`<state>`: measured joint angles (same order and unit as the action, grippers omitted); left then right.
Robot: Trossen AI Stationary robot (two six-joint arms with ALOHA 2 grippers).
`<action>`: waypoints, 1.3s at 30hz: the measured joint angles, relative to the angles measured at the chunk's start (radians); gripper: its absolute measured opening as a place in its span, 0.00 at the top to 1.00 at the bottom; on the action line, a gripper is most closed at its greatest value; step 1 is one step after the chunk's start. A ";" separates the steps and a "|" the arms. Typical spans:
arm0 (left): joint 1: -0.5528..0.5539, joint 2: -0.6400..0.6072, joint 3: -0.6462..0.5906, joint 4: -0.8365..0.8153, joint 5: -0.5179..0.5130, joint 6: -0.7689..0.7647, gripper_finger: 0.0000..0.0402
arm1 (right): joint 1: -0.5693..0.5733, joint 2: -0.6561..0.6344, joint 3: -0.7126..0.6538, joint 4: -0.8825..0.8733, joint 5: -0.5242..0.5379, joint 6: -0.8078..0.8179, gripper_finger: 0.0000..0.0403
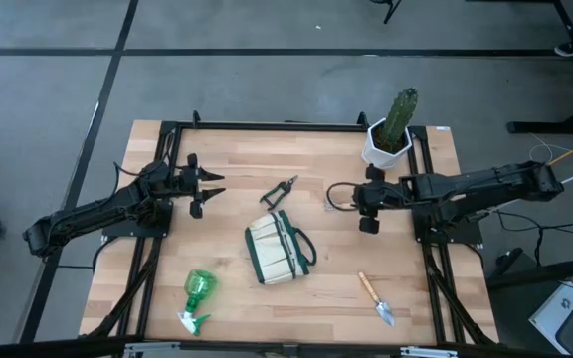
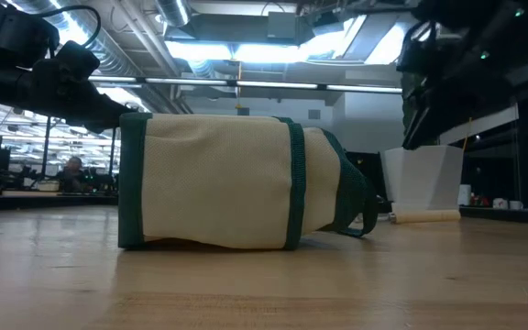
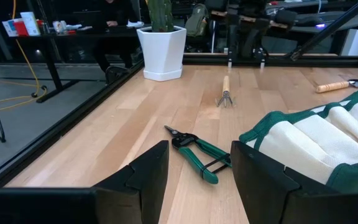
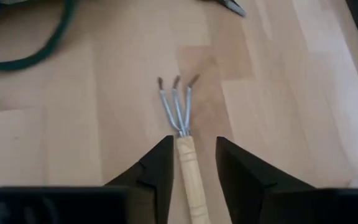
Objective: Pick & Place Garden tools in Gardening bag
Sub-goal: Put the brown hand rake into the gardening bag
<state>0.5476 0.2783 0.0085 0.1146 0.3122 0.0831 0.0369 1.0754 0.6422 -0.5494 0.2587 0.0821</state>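
Observation:
The cream gardening bag [image 1: 279,249] with green trim lies on its side mid-table; it also fills the low view [image 2: 218,183]. The dark pruning shears [image 1: 279,192] lie just beyond it, ahead of my left gripper [image 3: 197,149], which is open and empty left of them [image 1: 212,189]. My right gripper [image 1: 366,204] is open, pointing down over the wooden-handled rake [image 4: 188,168], which lies flat on the table; its fingers stand on either side of the handle. The green spray bottle [image 1: 197,298] lies near the front left, the trowel [image 1: 377,298] near the front right.
A cactus in a white faceted pot [image 1: 391,134] stands at the far right, just beyond my right gripper. A green loop handle of the bag [image 4: 17,50] lies on the table ahead of the rake's tines. Bare wood lies between the bag and the table's near edge.

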 joint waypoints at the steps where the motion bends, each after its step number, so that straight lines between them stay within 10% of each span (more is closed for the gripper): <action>1: 0.000 0.000 0.000 0.000 0.000 0.000 0.58 | -0.010 0.009 0.000 -0.001 0.000 0.009 0.67; 13: 0.000 0.000 0.000 0.000 0.000 0.000 0.58 | -0.048 0.180 0.000 0.028 0.003 -0.038 0.40; 39: 0.000 0.000 0.000 0.000 0.000 0.000 0.58 | -0.052 0.435 0.002 0.122 -0.030 -0.065 0.55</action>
<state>0.5480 0.2783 0.0082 0.1146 0.3119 0.0834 -0.0151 1.5108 0.6445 -0.4277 0.2290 0.0172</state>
